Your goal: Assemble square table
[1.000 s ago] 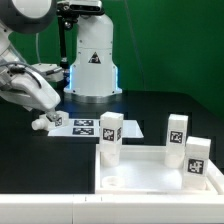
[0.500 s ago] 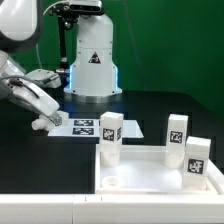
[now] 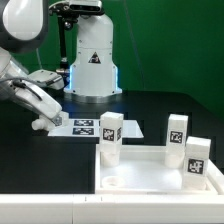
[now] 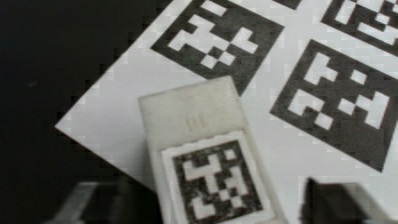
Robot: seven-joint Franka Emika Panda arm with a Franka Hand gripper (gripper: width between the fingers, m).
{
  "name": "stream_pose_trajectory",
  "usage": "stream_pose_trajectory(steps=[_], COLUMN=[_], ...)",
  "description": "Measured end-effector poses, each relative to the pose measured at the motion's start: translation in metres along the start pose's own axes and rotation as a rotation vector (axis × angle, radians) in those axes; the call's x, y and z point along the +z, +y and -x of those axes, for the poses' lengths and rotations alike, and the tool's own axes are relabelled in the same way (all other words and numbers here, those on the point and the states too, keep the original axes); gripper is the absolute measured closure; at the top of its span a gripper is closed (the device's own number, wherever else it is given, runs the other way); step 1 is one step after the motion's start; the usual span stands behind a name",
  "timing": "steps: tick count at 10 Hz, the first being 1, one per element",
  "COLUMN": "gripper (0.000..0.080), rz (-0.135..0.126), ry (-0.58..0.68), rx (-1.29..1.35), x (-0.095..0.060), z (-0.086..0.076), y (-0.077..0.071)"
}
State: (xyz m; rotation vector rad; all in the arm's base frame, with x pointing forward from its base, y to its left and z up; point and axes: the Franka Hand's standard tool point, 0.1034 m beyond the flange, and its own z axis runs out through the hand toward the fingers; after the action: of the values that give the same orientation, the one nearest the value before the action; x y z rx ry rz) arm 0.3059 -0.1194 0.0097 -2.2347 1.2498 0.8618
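we see a matt black worktop (image 3: 150, 105). the panel (image 3: 150, 178) and legs (image 3: 110, 140) look like smooth white plastic, faintly ridged on the leg (image 4: 199, 150) at the wrist. the marker board (image 4: 249, 70) is flat matt white, its tags printed black. the robot base (image 3: 90, 60) looks glossy white.

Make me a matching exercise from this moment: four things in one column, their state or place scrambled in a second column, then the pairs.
Column one:
1. loose leg
2. gripper
3. square panel
4. marker board

Column two:
a. open, one finger on either side of the loose leg
b. lying on the marker board
c. flat, thin, printed with black tags
d. white, raised rim, at the exterior view's lower right

Pairs: 1-b, 2-a, 3-d, 4-c
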Motion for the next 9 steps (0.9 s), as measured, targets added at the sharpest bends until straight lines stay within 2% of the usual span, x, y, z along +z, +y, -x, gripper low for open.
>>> stream_pose_trajectory(steps=[1,2,3,5,6,7,8,9], gripper=[0.0521,0.0517,0.0517,0.0517,0.0517,0.0517,0.0515,0.0515], rz=[0.0,-0.001,0.012,0.029,0.029,0.014,0.006,0.009], ry=[0.0,0.003,0.016,0.07,0.067,0.081,0.097,0.097], rx=[0.0,-0.001,-0.009,-0.04,-0.078,-0.15,-0.205,-0.192], x=[0.0,-0.001,-0.012,-0.039,-0.052,-0.07,-0.078,-0.076], z=[0.0,-0.001,-0.006,-0.025,-0.029,-0.04,-0.049,-0.049], y=[0.0,-0.001,-0.007,-0.033,-0.045,-0.055,-0.058,-0.056])
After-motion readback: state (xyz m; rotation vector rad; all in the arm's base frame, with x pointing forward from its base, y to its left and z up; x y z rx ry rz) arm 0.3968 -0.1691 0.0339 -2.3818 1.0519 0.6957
